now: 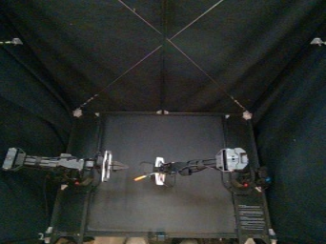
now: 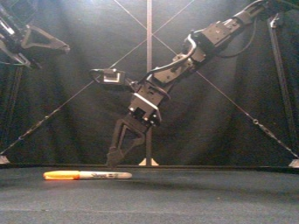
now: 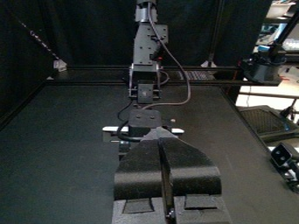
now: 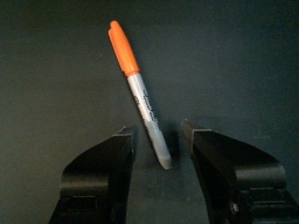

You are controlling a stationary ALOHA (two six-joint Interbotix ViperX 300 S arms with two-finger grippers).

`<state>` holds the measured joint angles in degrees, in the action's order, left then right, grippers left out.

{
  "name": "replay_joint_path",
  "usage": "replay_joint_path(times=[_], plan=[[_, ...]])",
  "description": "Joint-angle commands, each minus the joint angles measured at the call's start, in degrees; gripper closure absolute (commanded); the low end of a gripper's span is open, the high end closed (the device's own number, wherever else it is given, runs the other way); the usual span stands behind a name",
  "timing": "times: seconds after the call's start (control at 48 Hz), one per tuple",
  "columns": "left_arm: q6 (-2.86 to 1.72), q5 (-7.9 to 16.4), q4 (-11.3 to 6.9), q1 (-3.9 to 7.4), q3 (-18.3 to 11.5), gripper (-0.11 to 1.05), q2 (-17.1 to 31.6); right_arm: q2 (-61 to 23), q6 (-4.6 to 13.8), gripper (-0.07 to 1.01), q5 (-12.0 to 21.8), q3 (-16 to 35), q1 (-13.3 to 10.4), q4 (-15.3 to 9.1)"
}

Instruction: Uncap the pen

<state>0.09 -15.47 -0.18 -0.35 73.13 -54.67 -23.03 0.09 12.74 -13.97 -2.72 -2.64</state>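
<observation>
The pen [image 2: 89,175] lies flat on the black table, its orange cap [image 2: 59,175] toward the left arm and its grey barrel toward the right. My right gripper [image 2: 131,161] comes down over the barrel end, open, one finger on each side. The right wrist view shows the pen [image 4: 140,101] running away from the jaws, with its grey end between the open right gripper [image 4: 159,150] and the cap [image 4: 121,48] far off. From above, the pen [image 1: 143,176] lies between the two grippers. My left gripper [image 1: 110,167] hovers left of the cap, holding nothing, and the left gripper [image 3: 165,166] looks shut.
The right arm [image 3: 145,83] stands large straight ahead of the left gripper in the left wrist view. The table's rails [image 1: 242,176] frame the black surface on the sides.
</observation>
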Motion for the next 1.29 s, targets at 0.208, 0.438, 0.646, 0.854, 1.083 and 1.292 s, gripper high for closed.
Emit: replay_joint_path(times=[0.208,0.438,0.646,0.854,1.083,1.292], plan=[[0.09,-0.26,0.26,0.09,-0.97,0.81,0.18,0.00,0.09,0.14,0.00,0.97,-0.53,1.05],[0.09,-0.26,0.26,0.09,-1.05,0.75,0.18,-1.14,0.00,0.26,2.72,0.97,-0.44,1.67],[0.09,-0.26,0.26,0.09,-1.23,0.73,0.26,-0.18,0.44,0.40,3.78,0.35,-0.35,1.67],[0.00,-0.26,0.09,-0.18,-1.23,0.64,0.26,5.98,0.53,0.40,4.22,-2.46,-0.26,1.93],[-0.09,-0.79,0.09,0.00,-1.58,0.37,0.26,13.27,0.44,0.40,2.02,-3.96,-0.18,1.85],[-0.35,-1.85,-1.41,0.18,-2.64,0.08,0.53,16.26,0.26,0.40,-1.05,-3.78,-0.18,0.79]])
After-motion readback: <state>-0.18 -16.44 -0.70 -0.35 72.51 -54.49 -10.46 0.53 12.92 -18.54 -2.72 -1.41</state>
